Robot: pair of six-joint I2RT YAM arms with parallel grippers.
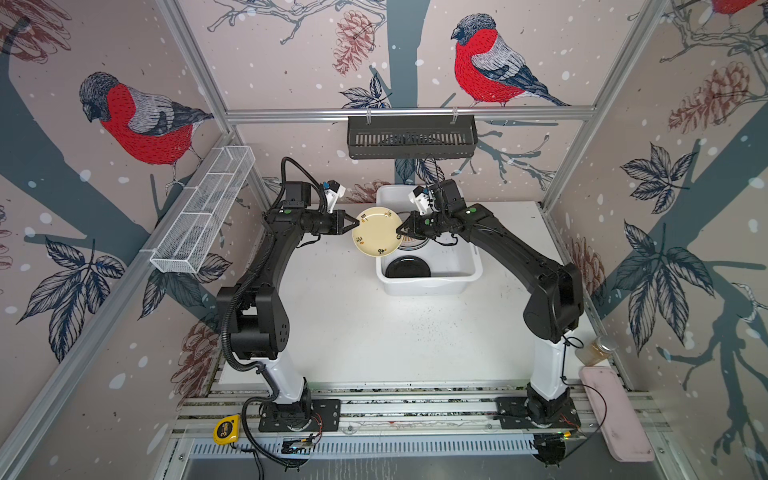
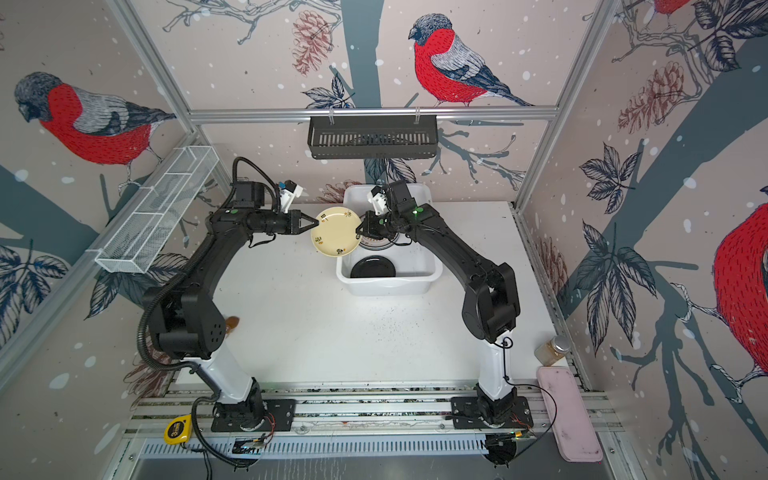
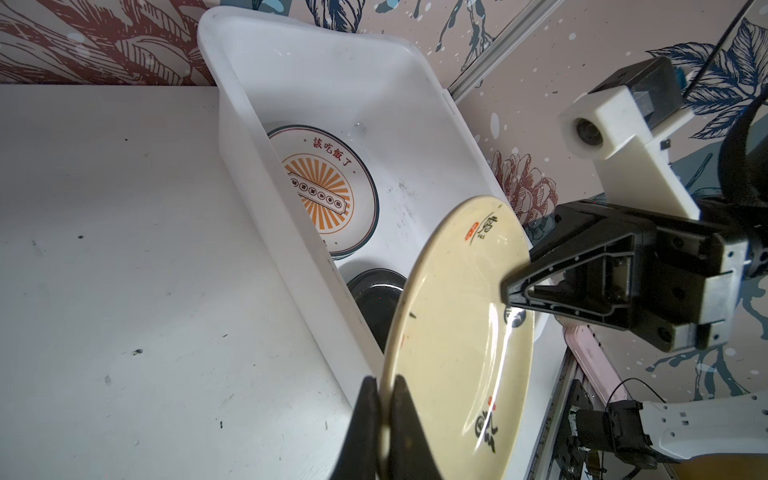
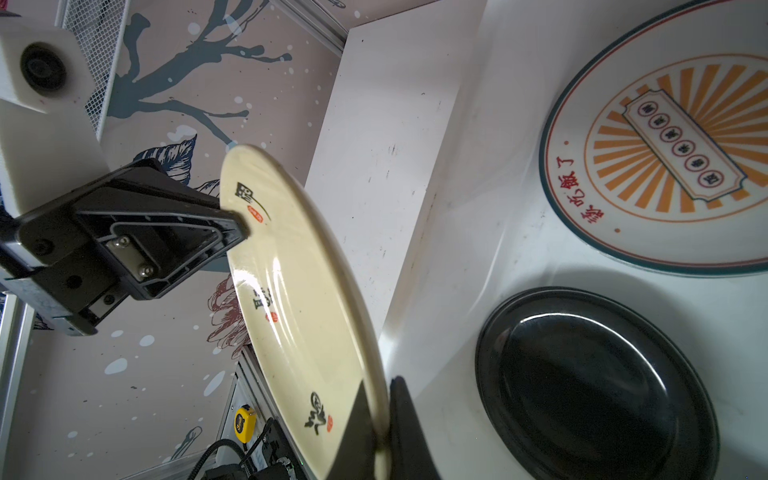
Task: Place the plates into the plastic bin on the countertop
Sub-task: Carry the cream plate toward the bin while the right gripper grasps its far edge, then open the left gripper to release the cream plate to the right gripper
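Worktop (image 1: 374, 332), white with dark specks, spread in the foreground. Farther on, the pale yellow plate (image 1: 376, 232) hung tilted over the left rim of the plastic bin (image 1: 428, 284), its opposite edges clamped by the left pincer (image 1: 356, 223) and the right pincer (image 1: 400, 229). Inside the bin lay a black plate (image 1: 407, 268) and, beyond it, an orange sunburst plate (image 3: 328, 187).

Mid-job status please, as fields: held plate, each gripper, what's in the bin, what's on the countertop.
held: pale yellow plate, tilted, in the air over the plastic bin's left rim
left gripper: shut on the plate's rim
right gripper: shut on the opposite rim
in bin: black plate, orange sunburst plate
countertop: no plates seen
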